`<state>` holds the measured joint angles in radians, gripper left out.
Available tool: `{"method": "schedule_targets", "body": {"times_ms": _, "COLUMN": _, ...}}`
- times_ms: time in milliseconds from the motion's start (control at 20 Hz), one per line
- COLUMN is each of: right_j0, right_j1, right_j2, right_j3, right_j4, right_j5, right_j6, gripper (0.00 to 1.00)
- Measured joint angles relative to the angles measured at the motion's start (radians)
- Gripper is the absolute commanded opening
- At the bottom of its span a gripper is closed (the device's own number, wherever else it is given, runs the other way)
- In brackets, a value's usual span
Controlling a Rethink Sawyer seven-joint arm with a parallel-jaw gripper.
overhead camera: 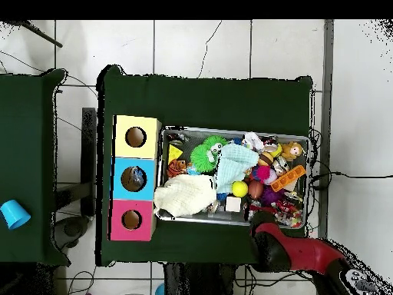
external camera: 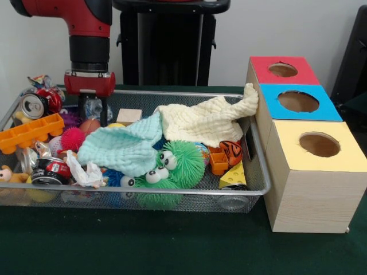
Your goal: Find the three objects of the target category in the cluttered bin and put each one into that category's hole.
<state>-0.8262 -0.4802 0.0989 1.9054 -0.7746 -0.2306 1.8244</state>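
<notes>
Your gripper [external camera: 93, 112] is down inside the bin [external camera: 189, 197] at its far corner, the one farthest from the box [external camera: 312, 189], with the red arm [external camera: 86, 28] dropping steeply down onto it. Right between the black fingers sits a crinkly clear bottle [external camera: 95, 109]. The fingers flank it, but whether they've clamped on it or are only straddling it, I cannot tell from here.

That steep wrist makes sense: the clutter is packed tight, so a steep drop slips between neighbours. A crushed can [external camera: 33, 106] lies just beside the gripper, an orange tray [external camera: 28, 133] nearer the front, a pink spiky ball [external camera: 73, 138] next to that.

Toward the box, the mint cloth [external camera: 123, 149] and cream cloth [external camera: 200, 123] are draped over the pile, so more bottles may be hiding underneath; none shows. From above, the arm [overhead camera: 295, 253] reaches in over the bin's robot-side rim.

The box waits with three holes: red [external camera: 282, 70], blue [external camera: 298, 101], yellow [external camera: 319, 144]. Which takes bottles isn't marked.
</notes>
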Motion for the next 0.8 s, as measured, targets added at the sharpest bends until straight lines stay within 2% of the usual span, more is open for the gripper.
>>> {"method": "schedule_targets", "body": {"times_ms": 800, "right_j0": -0.041, "right_j1": -0.093, "right_j2": 0.038, "right_j3": 0.053, "right_j4": 0.000, "right_j5": 0.061, "right_j6": 0.000, "gripper": 0.00}}
